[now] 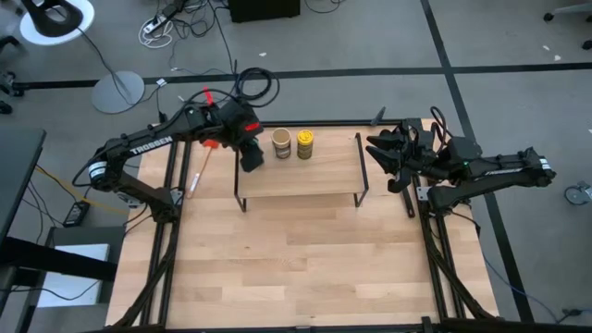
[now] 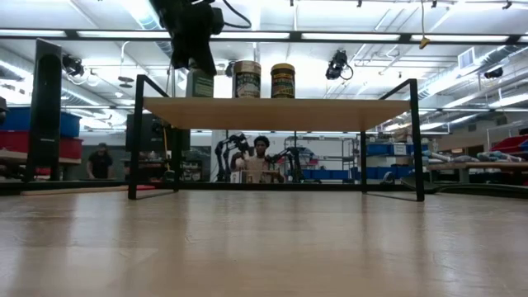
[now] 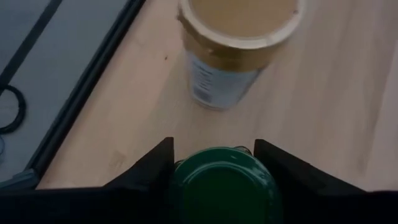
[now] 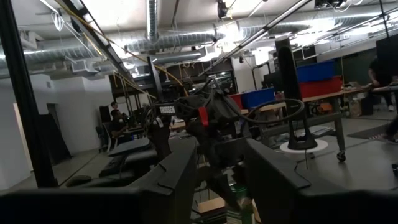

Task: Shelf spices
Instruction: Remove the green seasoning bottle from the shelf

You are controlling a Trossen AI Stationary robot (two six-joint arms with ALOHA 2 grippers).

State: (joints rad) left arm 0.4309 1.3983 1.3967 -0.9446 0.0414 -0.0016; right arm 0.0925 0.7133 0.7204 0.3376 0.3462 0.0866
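Note:
The shelf (image 1: 301, 180) is a light-wood board on thin black legs at the table's far side. A tan-lidded jar (image 1: 281, 144) and a yellow-lidded jar (image 1: 304, 144) stand upright on its far-left part, also seen in the low view as tan jar (image 2: 247, 80) and yellow jar (image 2: 283, 81). My left gripper (image 1: 252, 154) hangs over the shelf's left end, shut on the green-lidded jar (image 2: 199, 83), just left of the tan jar (image 3: 239, 43). My right gripper (image 1: 381, 154) waits open in the air beyond the shelf's right end, touching nothing. My left gripper pinches the green-lidded jar at its lid (image 3: 224, 183), one finger (image 3: 152, 168) on each side of it. The fingers come from above, pointing down. The jar stands upright, and its base looks to be on the shelf board (image 2: 272, 113) near the left end.
A spatula with a red head (image 1: 199, 171) lies on the table left of the shelf. The shelf's right half (image 1: 338, 171) is bare wood. The tabletop's near half (image 1: 305, 268) is bare. People and benches show in the room beyond the table.

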